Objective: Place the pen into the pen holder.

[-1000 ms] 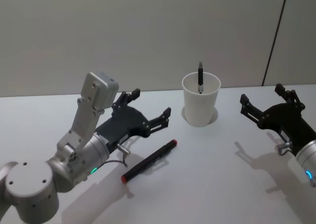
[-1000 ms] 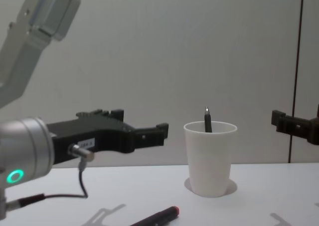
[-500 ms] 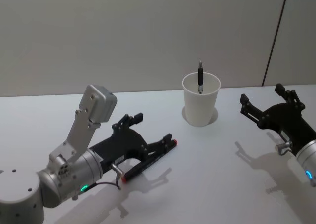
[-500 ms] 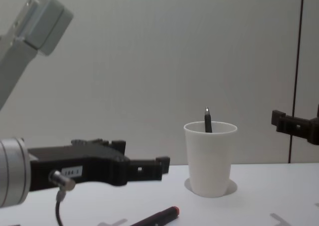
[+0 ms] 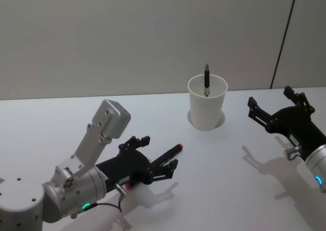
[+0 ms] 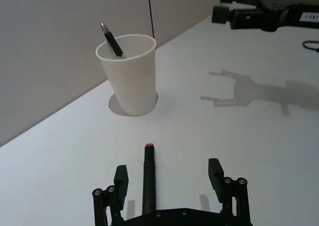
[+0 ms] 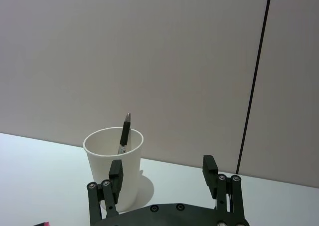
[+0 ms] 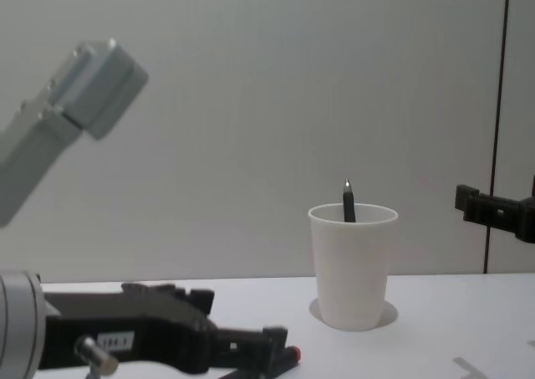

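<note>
Dropping onto the pen (image 6: 148, 173), left gripper (image 6: 168, 171) spread wide.
Within a second it has sunk to the table (image 5: 229, 185), fingers flanking the pen without touching; closing looks next. The pen is slim, matte black, red-tipped, lying flat near the tapered, roll-rimmed white paper cup (image 5: 207, 108) holding another pen (image 5: 207, 79). Right gripper (image 5: 270, 97) hangs open, parked.

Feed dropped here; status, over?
Left gripper open, low, straddling the red-tipped pen on the table. Right gripper open, parked right. Pen holder upright, black pen inside. Nothing blocking.

White table (image 5: 229, 190): pen (image 6: 149, 178), pen holder (image 5: 207, 107).
</note>
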`<action>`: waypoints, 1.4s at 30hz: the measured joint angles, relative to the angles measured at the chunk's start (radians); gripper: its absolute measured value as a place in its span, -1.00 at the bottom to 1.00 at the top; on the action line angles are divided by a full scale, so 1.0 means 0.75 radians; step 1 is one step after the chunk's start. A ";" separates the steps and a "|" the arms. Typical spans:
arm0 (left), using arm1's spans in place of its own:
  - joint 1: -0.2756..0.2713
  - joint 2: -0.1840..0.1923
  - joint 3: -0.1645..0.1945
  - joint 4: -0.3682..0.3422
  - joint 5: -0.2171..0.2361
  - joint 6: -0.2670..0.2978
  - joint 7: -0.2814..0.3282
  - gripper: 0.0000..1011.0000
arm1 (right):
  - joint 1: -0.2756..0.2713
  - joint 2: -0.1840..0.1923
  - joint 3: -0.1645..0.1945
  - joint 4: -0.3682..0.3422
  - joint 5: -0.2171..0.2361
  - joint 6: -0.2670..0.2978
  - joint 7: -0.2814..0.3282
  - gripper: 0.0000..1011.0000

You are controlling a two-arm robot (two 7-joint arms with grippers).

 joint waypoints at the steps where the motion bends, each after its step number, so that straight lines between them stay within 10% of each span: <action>1: -0.001 0.000 0.003 0.003 0.007 0.012 -0.005 0.98 | 0.000 0.000 0.000 0.000 0.000 0.000 0.000 0.98; 42: -0.014 -0.007 0.013 0.079 0.068 0.187 -0.001 0.98 | 0.000 0.000 0.000 0.000 0.000 0.000 0.000 0.98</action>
